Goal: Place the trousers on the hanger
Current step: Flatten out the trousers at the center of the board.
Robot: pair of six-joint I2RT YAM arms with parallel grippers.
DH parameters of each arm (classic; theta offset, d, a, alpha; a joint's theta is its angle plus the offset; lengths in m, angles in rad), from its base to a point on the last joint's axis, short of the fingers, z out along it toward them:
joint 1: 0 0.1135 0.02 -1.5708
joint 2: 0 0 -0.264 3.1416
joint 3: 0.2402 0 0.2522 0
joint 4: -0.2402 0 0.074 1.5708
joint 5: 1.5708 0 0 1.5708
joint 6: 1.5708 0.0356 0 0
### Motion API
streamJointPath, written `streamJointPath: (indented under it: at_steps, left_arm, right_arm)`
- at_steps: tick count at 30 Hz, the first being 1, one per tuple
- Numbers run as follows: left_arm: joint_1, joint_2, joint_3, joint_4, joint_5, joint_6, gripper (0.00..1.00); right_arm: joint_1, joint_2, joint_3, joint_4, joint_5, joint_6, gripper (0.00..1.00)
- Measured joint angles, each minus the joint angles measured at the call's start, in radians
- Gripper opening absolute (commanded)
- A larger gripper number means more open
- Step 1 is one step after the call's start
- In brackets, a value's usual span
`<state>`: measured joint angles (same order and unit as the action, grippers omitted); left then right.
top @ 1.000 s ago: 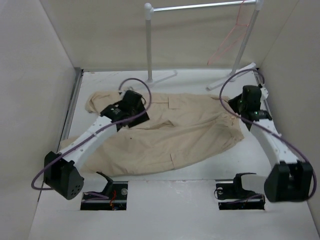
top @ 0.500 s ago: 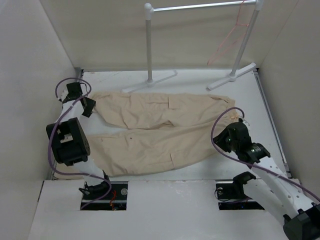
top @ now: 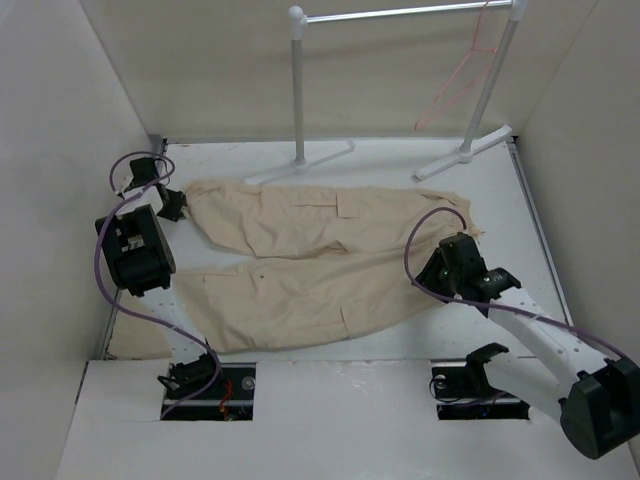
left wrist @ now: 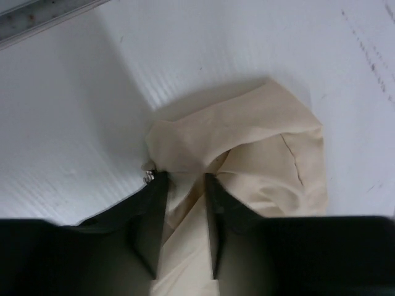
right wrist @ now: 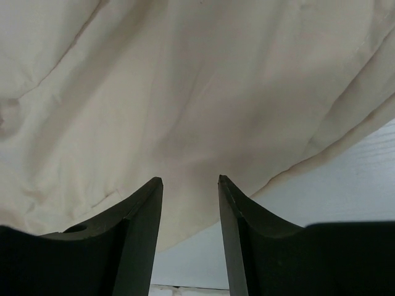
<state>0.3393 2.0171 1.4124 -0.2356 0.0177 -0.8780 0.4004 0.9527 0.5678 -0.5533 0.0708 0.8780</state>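
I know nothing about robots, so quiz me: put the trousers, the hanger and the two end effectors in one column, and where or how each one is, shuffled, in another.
1. trousers
2. hanger
3. left end effector
4. right end effector

A. hangs from the rack bar
B. cloth between its fingers, at the trousers' left end
C. spread flat on the table
D. open, above the trousers' right end

Pairs: 1-C, 2-A, 3-B, 4-D
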Motion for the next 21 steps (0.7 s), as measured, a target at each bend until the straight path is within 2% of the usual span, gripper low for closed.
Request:
streamJointPath:
  at_steps: [1,2,5,8,12,18,21]
  left_arm:
    - [-0.002,0.017,0.018,-0.001,0.000,-0.002,0.11]
    - [-0.004,0.031,0.029,-0.003,-0.002,-0.003,0.07]
    - [-0.009,0.045,0.043,-0.031,-0.019,-0.003,0.02]
    - [-0.019,0.023,0.056,-0.074,-0.047,0.002,0.02]
    - [-0.046,-0.095,0.100,-0.171,-0.088,0.035,0.02]
    - [-0.141,-0.331,0.305,-0.285,-0.145,0.142,0.04]
    - [-0.160,-0.372,0.463,-0.376,-0.164,0.220,0.06]
  right_arm:
    - [-0.001,0.009,0.008,0.002,-0.002,-0.004,0.50]
    - [-0.003,0.018,0.015,0.007,-0.004,-0.008,0.53]
    - [-0.024,0.039,0.034,0.024,-0.013,-0.023,0.61]
    - [-0.056,0.087,0.045,0.054,-0.015,-0.037,0.67]
    - [-0.087,0.196,0.051,0.097,-0.015,-0.053,0.72]
    - [-0.135,0.322,0.088,0.147,-0.022,-0.067,0.75]
    - [-0.161,0.337,0.106,0.173,-0.025,-0.067,0.78]
